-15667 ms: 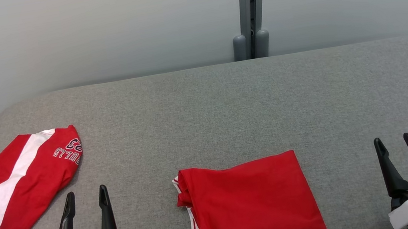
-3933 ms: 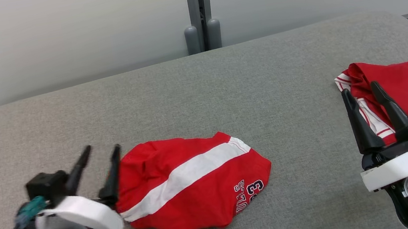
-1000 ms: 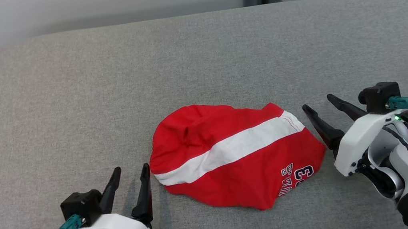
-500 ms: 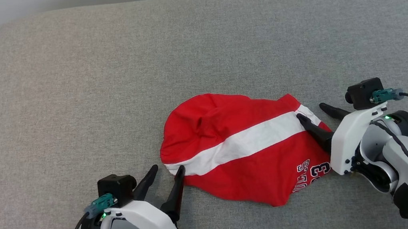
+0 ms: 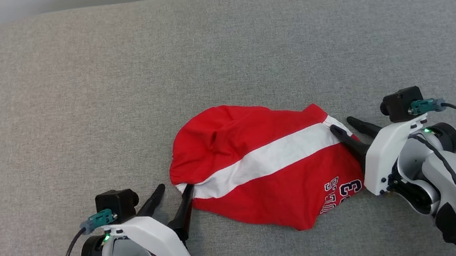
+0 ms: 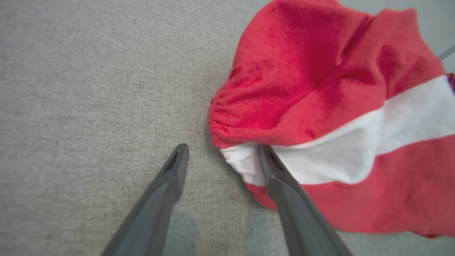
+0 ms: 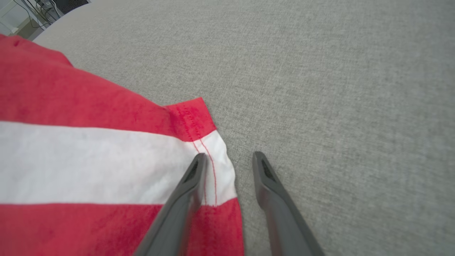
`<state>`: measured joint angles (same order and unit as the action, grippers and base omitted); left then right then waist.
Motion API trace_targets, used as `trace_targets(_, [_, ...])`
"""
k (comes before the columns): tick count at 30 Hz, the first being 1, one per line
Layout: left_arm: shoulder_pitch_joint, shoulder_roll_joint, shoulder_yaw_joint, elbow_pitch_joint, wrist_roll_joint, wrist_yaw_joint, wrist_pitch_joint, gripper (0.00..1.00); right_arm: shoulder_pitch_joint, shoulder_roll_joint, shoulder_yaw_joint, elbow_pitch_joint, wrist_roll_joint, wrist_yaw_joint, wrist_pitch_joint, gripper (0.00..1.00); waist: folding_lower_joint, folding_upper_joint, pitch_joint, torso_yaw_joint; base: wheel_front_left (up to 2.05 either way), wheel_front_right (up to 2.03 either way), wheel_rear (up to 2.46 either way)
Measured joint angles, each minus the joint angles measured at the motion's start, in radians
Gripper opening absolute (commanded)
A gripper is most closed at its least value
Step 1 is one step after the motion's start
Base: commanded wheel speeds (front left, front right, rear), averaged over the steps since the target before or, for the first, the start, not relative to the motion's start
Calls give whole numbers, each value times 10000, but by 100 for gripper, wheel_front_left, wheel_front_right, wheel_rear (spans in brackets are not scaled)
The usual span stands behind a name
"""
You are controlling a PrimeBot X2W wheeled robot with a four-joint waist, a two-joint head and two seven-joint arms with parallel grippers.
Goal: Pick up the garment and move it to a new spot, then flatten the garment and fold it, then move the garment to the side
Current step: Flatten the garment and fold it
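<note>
Head view gives us the garment (image 5: 260,163) in the near half of the pad (image 5: 70,102), about midway between its left and right edges. It lies bunched rather than flat. Its long axis follows the white stripe (image 5: 268,158), which runs left to right with a slight tilt: the left end sits closer to the pad's near edge and the right end farther back.

We have one arm at each end of that axis, and neither is clearly nearer. Our left gripper (image 5: 176,187) is at the gathered left end with its fingers spread wide. In the left wrist view, one finger rests on the stripe's tip and the other on bare pad just beside the cloth. Our right gripper (image 5: 341,124) is at the stitched hem on the right. Its fingers stand apart with a narrower gap than the left's and are pinching nothing yet. In the right wrist view, one finger lies on the stripe at the hem and the other on bare pad, so the hem's edge sits between them.

We judge that the coming grasp depends on both ends being caught along this line, so that a lift pulls the cloth taut lengthwise.
</note>
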<state>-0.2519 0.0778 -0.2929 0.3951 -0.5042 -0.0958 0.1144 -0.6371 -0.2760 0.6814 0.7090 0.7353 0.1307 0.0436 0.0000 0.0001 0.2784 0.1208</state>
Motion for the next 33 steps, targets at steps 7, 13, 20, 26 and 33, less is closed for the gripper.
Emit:
trace_targets(7, [13, 105, -169, -31, -403, -136, 437, 100, -30, 52, 368, 105, 318, 0, -107, 0, 0, 0, -27, 5, 0, 0, 0])
trace_targets(13, [-118, 159, -357, 180, -514, -221, 360, 0, -84, 35, 644, 171, 589, 0, -295, 0, 0, 0, -106, -10, 0, 0, 0])
trace_targets(20, [-108, 412, -240, 205, -600, -232, -38, 0, -73, -25, 750, 184, 817, 0, -1076, 0, 0, 0, -458, -93, 0, 0, 0])
trace_targets(26, [399, 667, -169, -485, -629, -163, -77, 0, 313, -217, 520, -449, 1394, 0, -2255, 0, 0, -1, -1083, -134, 0, 0, 0])
trace_targets(33, [1109, 922, -82, -1672, -698, 176, 109, 0, 1474, -504, -36, -1689, 2165, 0, -2859, 0, 0, 0, -1772, -236, 0, 0, 0])
